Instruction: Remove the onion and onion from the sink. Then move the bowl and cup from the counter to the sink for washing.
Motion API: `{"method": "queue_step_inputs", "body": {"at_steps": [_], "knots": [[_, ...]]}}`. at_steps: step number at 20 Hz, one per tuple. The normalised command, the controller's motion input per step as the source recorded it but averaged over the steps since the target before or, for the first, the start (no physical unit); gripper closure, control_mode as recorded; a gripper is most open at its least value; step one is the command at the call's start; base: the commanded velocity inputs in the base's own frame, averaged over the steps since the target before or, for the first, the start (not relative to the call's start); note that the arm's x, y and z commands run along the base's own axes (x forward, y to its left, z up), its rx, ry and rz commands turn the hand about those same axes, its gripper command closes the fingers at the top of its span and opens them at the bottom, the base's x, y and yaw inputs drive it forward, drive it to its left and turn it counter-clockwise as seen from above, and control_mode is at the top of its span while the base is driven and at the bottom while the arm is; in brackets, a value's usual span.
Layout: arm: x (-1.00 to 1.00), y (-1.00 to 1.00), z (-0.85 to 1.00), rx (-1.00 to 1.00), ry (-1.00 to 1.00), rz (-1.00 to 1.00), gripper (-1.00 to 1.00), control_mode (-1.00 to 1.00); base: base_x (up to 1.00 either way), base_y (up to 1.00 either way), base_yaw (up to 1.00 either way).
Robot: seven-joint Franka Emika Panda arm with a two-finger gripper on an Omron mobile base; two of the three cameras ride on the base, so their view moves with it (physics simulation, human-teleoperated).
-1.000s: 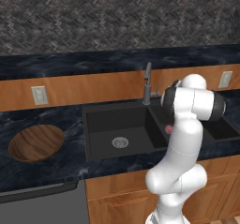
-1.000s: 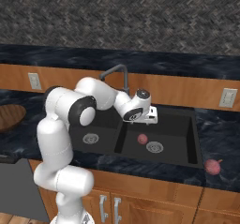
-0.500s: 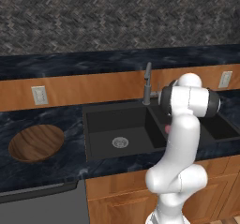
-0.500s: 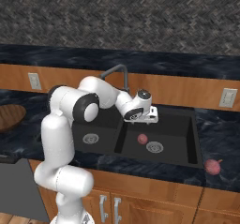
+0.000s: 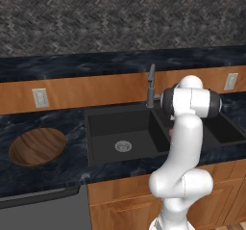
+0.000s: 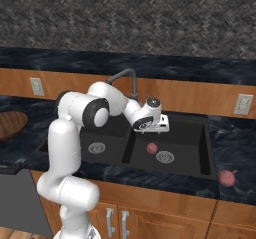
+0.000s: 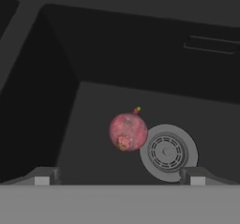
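Onion (image 7: 128, 132) lies below our spread end effector (image 7: 119, 175), beside the drain (image 7: 167, 152), sink (image 7: 56, 101) walls well apart.

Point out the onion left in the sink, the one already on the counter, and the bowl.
onion in sink (image 7: 128, 131), hand view, its middle.
onion on counter (image 6: 227, 177), right base view, its middle.
bowl (image 5: 37, 146), left base view, its inner floor.

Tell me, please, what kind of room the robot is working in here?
A simulated home kitchen, it seems: a black double-basin sink with a gooseneck faucet set in a dark stone counter, wooden cabinets below, and an onion in one basin.
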Motion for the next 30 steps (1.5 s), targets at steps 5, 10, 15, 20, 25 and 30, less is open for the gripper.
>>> {"method": "queue_step_inputs", "body": {"at_steps": [5, 10, 15, 20, 25, 30], "knots": [[0.01, -0.02, -0.17, 0.00, 0.00, 0.00, -1.00, -1.00, 0.00, 0.00, 0.00], [0.00, 0.00, -0.17, 0.00, 0.00, 0.00, -1.00, -1.00, 0.00, 0.00, 0.00], [0.00, 0.00, -0.20, 0.00, 0.00, 0.00, -1.00, -1.00, 0.00, 0.00, 0.00], [0.01, 0.00, -0.23, 0.00, 0.00, 0.00, -1.00, -1.00, 0.00, 0.00, 0.00], [0.00, 0.00, -0.21, 0.00, 0.00, 0.00, -1.00, -1.00, 0.00, 0.00, 0.00], [0.04, 0.00, -0.19, 0.00, 0.00, 0.00, -1.00, -1.00, 0.00, 0.00, 0.00]]}}
